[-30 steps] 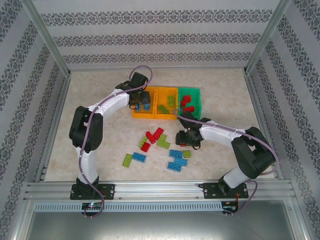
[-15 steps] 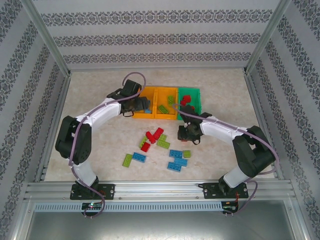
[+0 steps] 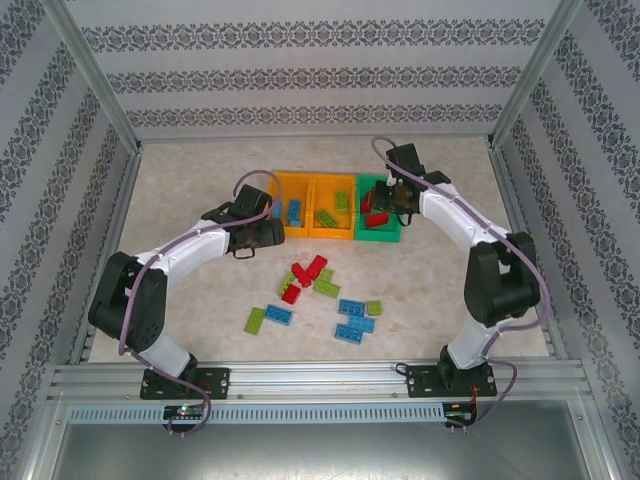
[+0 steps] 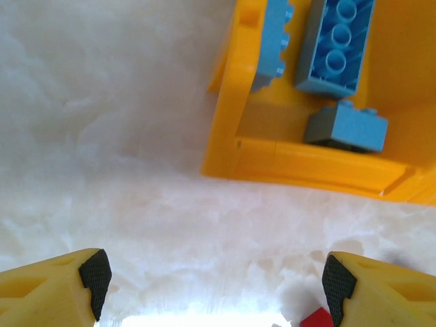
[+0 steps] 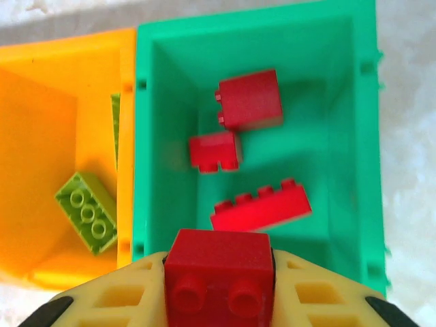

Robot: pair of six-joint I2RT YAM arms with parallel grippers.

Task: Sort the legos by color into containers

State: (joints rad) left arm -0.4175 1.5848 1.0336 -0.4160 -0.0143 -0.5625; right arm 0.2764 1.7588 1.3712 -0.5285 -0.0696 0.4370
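Observation:
My right gripper (image 5: 219, 276) is shut on a small red lego (image 5: 219, 272) and hangs over the green container (image 5: 146, 136), which holds three red legos (image 5: 261, 206). From above, that gripper (image 3: 385, 200) sits over the green bin (image 3: 380, 238). My left gripper (image 4: 214, 281) is open and empty above the table, just in front of the left orange container (image 4: 306, 167), which has blue legos (image 4: 335, 44) inside. Seen from above, it (image 3: 262, 232) is beside that bin (image 3: 290, 178). The middle orange container (image 3: 332, 233) holds lime legos (image 3: 326, 218).
Loose legos lie on the table between the arms: a red cluster (image 3: 305, 272), lime ones (image 3: 256, 319) (image 3: 327, 288) and blue ones (image 3: 352, 320) (image 3: 280, 314). A red corner (image 4: 317, 319) shows by my left gripper's right finger. Metal frame rails edge the table.
My right arm closed on a red lego at the table's middle and swung it back over the green bin. My left gripper opened and drew back out of the left orange bin.

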